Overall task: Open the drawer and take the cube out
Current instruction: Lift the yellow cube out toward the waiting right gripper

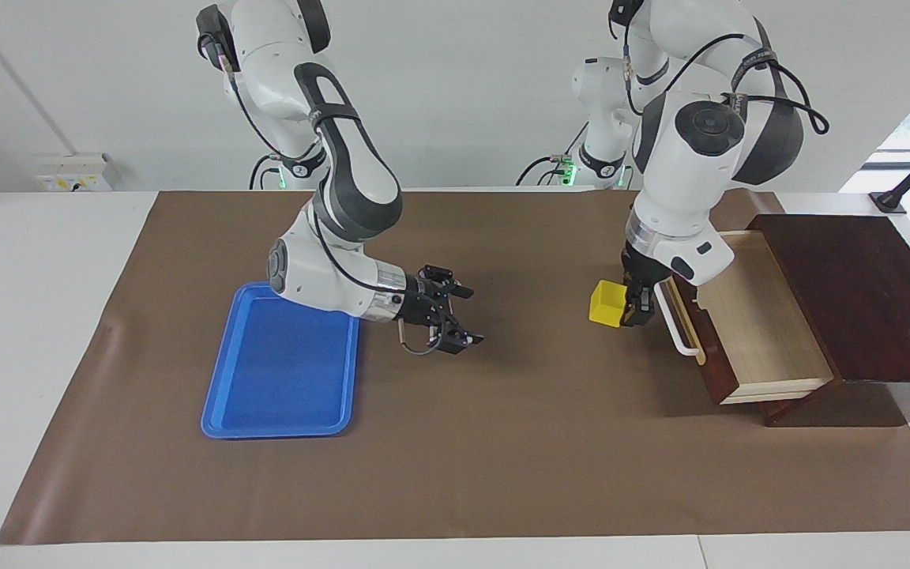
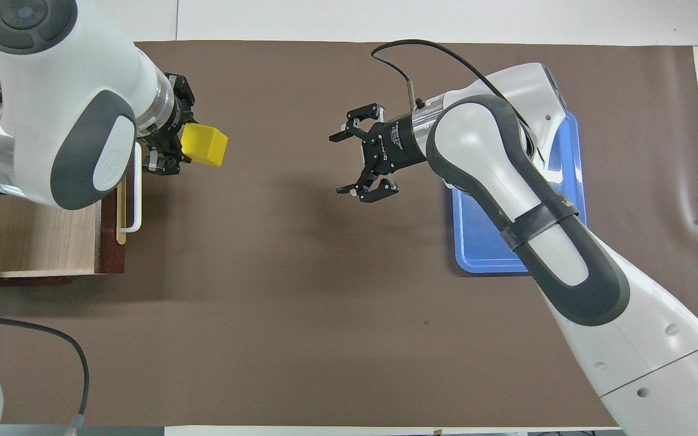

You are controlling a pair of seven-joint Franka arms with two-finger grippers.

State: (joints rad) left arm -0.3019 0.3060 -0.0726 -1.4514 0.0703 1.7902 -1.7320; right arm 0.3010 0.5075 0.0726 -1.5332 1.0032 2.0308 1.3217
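Observation:
The drawer (image 1: 763,340) stands pulled out of its dark wooden box (image 1: 858,292) at the left arm's end of the table, and its pale interior (image 2: 40,236) shows nothing in it. Its white bar handle (image 1: 676,324) faces the middle of the mat. My left gripper (image 1: 633,304) is shut on the yellow cube (image 1: 607,303) and holds it high over the mat just in front of the drawer front; the cube also shows in the overhead view (image 2: 205,145). My right gripper (image 1: 464,314) is open and empty over the middle of the mat, and also shows in the overhead view (image 2: 338,165).
A flat blue tray (image 1: 281,371) lies on the brown mat (image 1: 502,442) toward the right arm's end, partly under the right arm (image 2: 494,151). The mat covers most of the white table.

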